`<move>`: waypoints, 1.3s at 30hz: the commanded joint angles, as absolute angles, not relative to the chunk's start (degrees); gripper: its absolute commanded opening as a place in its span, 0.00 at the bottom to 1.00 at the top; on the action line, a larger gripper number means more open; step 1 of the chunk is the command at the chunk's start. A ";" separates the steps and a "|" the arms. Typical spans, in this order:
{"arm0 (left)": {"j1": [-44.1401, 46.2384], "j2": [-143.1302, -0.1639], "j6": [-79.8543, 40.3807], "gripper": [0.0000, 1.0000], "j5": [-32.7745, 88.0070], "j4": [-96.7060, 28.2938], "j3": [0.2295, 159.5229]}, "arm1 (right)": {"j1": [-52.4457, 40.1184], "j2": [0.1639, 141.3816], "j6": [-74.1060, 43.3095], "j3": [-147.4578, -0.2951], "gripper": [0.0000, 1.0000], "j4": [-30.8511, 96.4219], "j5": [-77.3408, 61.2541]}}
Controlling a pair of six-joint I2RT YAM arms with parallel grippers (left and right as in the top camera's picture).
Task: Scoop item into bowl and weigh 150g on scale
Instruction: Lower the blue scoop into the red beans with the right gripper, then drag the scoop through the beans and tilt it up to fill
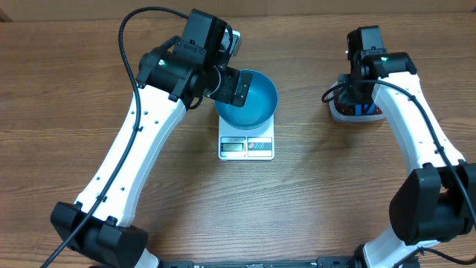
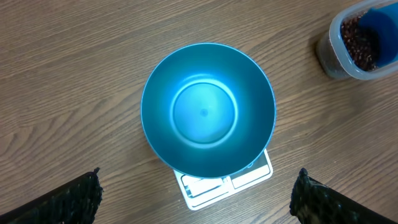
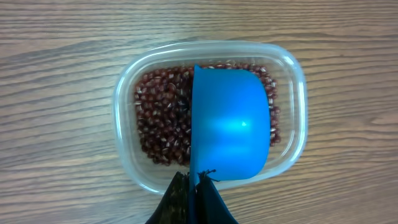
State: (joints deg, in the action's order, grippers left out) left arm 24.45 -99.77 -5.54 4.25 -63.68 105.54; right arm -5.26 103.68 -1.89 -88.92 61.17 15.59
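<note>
The blue bowl [image 1: 248, 98] [image 2: 208, 109] stands empty on the white scale [image 1: 247, 146] [image 2: 225, 183]. My left gripper [image 1: 230, 83] [image 2: 196, 198] hovers above the bowl, jaws wide open and empty. Dark red-brown beans [image 3: 163, 123] [image 2: 359, 43] fill a clear tub [image 3: 127, 93] [image 1: 355, 112] [image 2: 336, 37] at the right. My right gripper [image 3: 193, 179] [image 1: 364, 71] is shut on the handle of a blue scoop [image 3: 230, 124], which lies tipped on its side over the beans in the tub.
Bare wooden tabletop [image 1: 312, 193] surrounds the scale and the tub. A black cable [image 1: 331, 93] runs along my right arm.
</note>
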 commanded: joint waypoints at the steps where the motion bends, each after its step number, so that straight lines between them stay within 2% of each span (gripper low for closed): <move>1: 24.77 -100.03 -4.27 0.99 4.47 -63.68 106.63 | -5.30 103.70 -3.14 -89.97 0.04 61.19 12.80; 16: 24.77 -100.03 -4.27 0.99 4.47 -63.66 106.63 | -5.13 103.70 -3.22 -89.97 0.04 60.99 10.15; 28: 24.77 -100.03 -4.27 1.00 4.47 -63.66 106.63 | -4.99 103.70 -7.70 -89.97 0.04 61.01 8.03; 39: 24.77 -100.03 -4.27 0.99 4.47 -63.64 106.63 | 3.25 103.70 -10.96 -89.97 0.04 61.04 -3.70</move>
State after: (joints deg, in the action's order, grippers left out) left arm 24.45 -99.77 -5.54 4.25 -63.68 105.54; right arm 0.60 103.68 -9.32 -88.95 61.04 2.42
